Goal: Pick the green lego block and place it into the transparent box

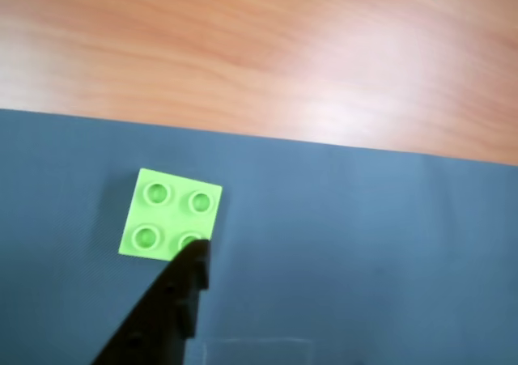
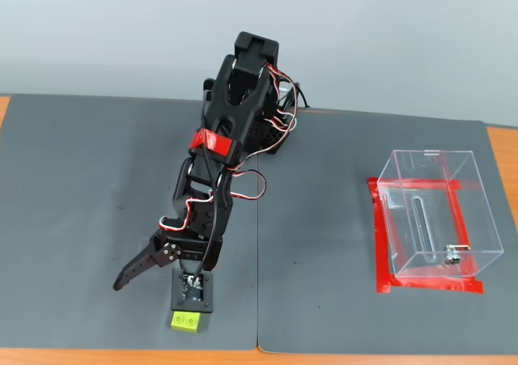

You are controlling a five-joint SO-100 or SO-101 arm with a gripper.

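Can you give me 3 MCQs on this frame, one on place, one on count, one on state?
1. Where is the green lego block in the fixed view?
A. Inside the transparent box
B. On the grey mat near the front edge, under the gripper
C. On the bare wood

2. How many studs does the block show in the wrist view?
A. Two
B. Four
C. Six

3. What is the state of the transparent box?
A. Holds no block
B. Holds the block
C. Tipped on its side

Answers:
1 B, it lies on the grey mat just below the gripper.
2 B, four round studs are visible.
3 A, no block shows through its clear walls.
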